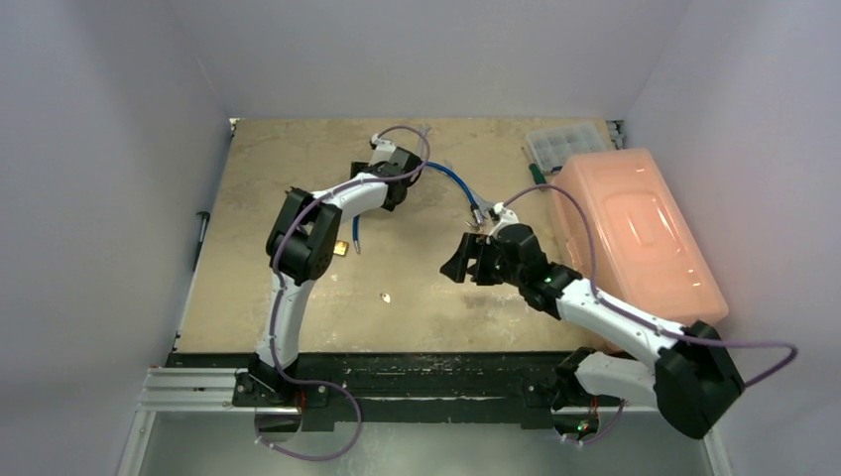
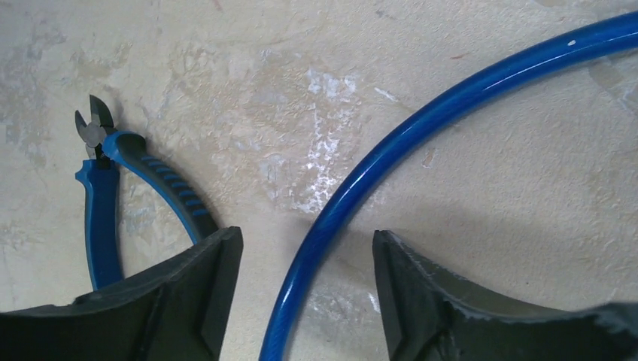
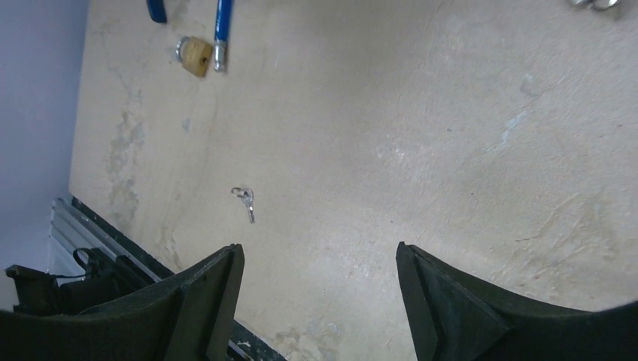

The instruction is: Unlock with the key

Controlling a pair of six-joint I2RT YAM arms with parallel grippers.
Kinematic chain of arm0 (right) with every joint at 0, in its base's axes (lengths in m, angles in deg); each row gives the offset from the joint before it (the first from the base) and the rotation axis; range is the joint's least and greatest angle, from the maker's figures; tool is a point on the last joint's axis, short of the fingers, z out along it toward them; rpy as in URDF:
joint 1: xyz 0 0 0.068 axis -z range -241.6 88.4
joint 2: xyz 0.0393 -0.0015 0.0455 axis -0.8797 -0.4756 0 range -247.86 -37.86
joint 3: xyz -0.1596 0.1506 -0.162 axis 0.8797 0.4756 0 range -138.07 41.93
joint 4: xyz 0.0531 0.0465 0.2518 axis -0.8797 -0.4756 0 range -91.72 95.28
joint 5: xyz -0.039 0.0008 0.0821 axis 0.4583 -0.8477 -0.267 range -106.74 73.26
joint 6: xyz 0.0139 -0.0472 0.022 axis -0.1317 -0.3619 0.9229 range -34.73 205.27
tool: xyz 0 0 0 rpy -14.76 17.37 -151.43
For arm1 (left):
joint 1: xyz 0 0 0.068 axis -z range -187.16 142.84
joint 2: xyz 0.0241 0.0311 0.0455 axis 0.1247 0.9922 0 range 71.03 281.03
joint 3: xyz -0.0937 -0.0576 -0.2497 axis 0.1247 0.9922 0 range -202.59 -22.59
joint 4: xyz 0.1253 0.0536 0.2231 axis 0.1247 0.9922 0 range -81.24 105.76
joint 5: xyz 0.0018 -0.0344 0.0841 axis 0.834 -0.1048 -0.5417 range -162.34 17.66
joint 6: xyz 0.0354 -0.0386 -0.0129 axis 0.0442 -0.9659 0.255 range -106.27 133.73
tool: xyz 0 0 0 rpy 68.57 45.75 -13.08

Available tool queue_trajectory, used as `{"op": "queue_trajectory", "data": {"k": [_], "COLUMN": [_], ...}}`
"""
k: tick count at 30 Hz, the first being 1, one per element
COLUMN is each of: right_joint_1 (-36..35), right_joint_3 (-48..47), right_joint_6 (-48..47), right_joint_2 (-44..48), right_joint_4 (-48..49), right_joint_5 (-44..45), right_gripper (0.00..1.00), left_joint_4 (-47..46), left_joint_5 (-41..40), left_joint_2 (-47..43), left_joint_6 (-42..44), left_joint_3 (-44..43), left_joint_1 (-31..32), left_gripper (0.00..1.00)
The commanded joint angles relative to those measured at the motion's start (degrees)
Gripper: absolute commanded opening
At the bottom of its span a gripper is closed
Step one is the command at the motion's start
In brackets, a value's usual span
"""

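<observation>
Loose key [image 3: 244,199] flat on table [image 3: 451,150], ahead and left of right gripper [image 3: 316,252]; padlock [image 3: 195,56] farther ahead, just beside cable [image 3: 223,22] end. Right jaws spread wide, nothing held, likely readied to pick the key. Right arm [image 1: 605,307] reaches mid-table, wrist pitched down. At left gripper [image 2: 305,241] jaws parted, straddling cable without clamping, probably to steady it; left arm [image 1: 342,193] stretched far; cutters [image 2: 113,173] to its left.

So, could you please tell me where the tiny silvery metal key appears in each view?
Top external: tiny silvery metal key, just below centre, slightly left.
Left wrist: not in it.
Right wrist: left of centre.
Shared landmark, top and right wrist: small brass padlock.
</observation>
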Motion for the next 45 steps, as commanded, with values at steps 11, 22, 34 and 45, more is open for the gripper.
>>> {"op": "queue_trajectory", "data": {"k": [11, 22, 34, 45], "right_joint_1": [0.17, -0.2, -17.94, -21.8], "right_joint_3": [-4.03, -8.36, -23.16, -47.44], "right_joint_6": [-3.75, -13.76, -24.5, -33.45], "right_joint_2": [18.11, 21.14, -2.27, -31.02], "right_joint_4": [-17.58, -18.56, -12.23, -12.51], "right_joint_5": [9.97, 0.65, 3.74, 3.81], "right_gripper": [0.83, 0.89, 0.99, 0.98], "left_joint_4": [1.79, 13.39, 6.76, 10.73], "left_joint_5": [3.8, 9.7, 5.68, -9.04], "left_joint_2": [-21.62, -49.77, -76.77, -85.4], "left_joint_6": [-4.8, -7.26, -0.69, -6.55], "left_joint_3": [8.37, 22.95, 43.29, 41.99], "left_joint_1": [-1.09, -1.0, 0.09, -0.29], "left_gripper": [0.88, 0.94, 0.98, 0.99]}}
